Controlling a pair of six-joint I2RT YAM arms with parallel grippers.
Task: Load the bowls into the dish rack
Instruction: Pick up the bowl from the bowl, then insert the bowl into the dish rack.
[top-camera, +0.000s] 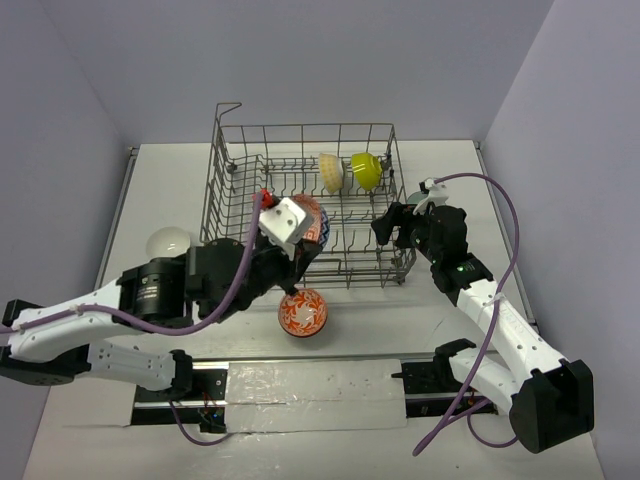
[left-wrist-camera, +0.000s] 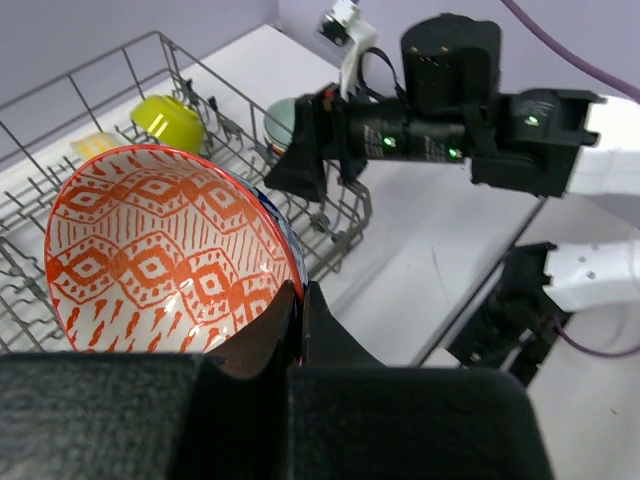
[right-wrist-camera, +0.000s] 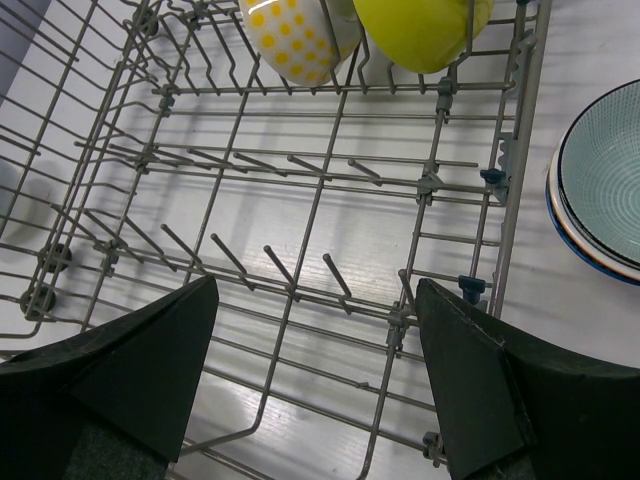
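The dish rack (top-camera: 300, 126) stands at mid table. A pale yellow bowl (top-camera: 332, 172) and a lime bowl (top-camera: 366, 170) stand on edge in its back row. My left gripper (left-wrist-camera: 300, 290) is shut on the rim of a red-white patterned bowl (left-wrist-camera: 150, 260), tilted over the rack's front rows, with a dark-blue patterned edge right behind it. My right gripper (right-wrist-camera: 315, 290) hangs open over the rack's near right corner (right-wrist-camera: 428, 185), with only tines between its fingers. Another orange-red patterned bowl (top-camera: 303, 313) sits on the table just in front of the rack.
An upturned white bowl (top-camera: 168, 242) lies left of the rack beside my left arm. A teal-lined bowl (right-wrist-camera: 600, 190) sits stacked on a blue-rimmed one on the table just right of the rack. Purple walls enclose the table on three sides.
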